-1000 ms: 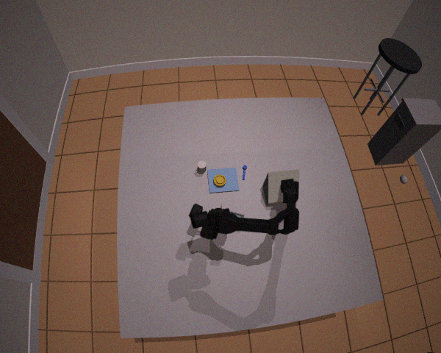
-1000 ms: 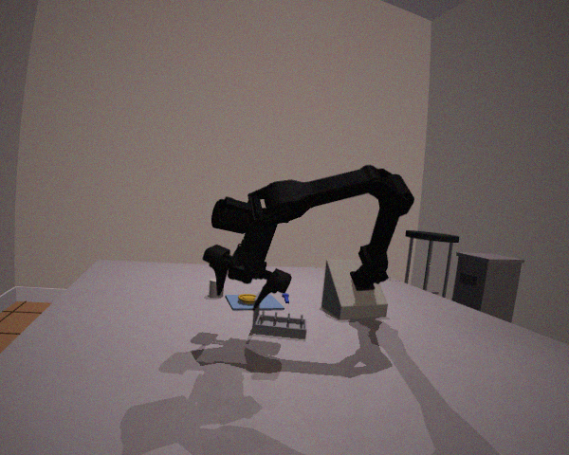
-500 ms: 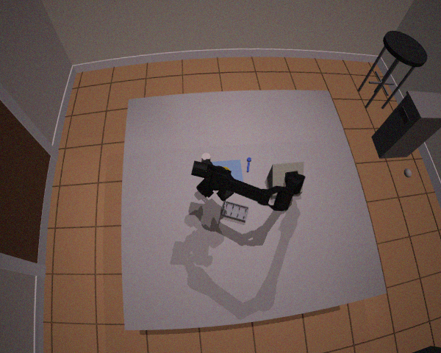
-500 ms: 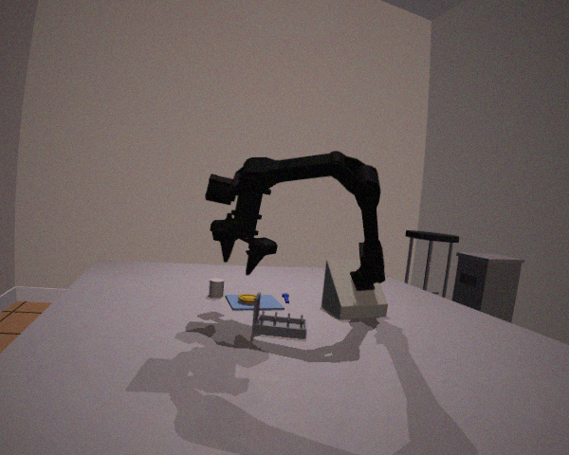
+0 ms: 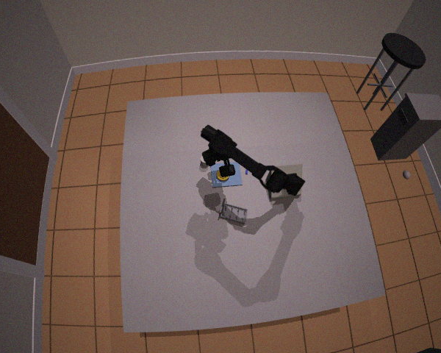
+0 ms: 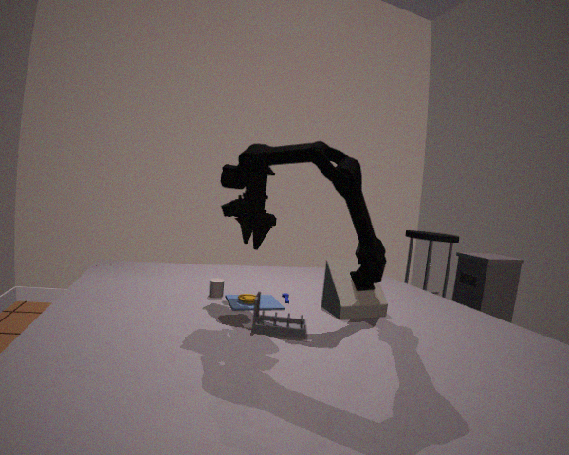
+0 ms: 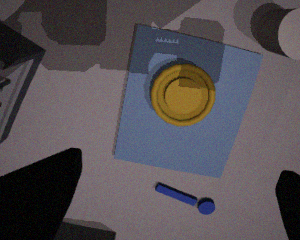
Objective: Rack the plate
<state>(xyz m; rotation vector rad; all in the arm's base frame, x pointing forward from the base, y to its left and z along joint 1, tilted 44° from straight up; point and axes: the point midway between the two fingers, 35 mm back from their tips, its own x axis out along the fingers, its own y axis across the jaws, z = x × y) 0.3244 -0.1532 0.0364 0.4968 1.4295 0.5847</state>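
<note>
A yellow plate [image 5: 222, 175] [image 6: 247, 299] [image 7: 184, 95] lies flat on a blue mat [image 5: 234, 181] [image 6: 270, 304] [image 7: 190, 150]. The grey dish rack [image 5: 234, 213] [image 6: 280, 330] stands on the table nearer the front, with thin posts and a taller end; part of it shows at the left edge of the wrist view [image 7: 20, 95]. My gripper [image 6: 250, 245] [image 7: 182, 171] is open and empty, pointing down high above the mat area. In the top view the arm hides part of the mat and the plate's edge.
A pale cup [image 6: 216, 287] [image 7: 295, 34] stands beyond the mat's left side. A small blue utensil [image 5: 246, 171] [image 6: 285, 298] [image 7: 176, 194] lies to the mat's right. A beige wedge-shaped block [image 5: 296, 170] [image 6: 363, 311] is at the arm's base.
</note>
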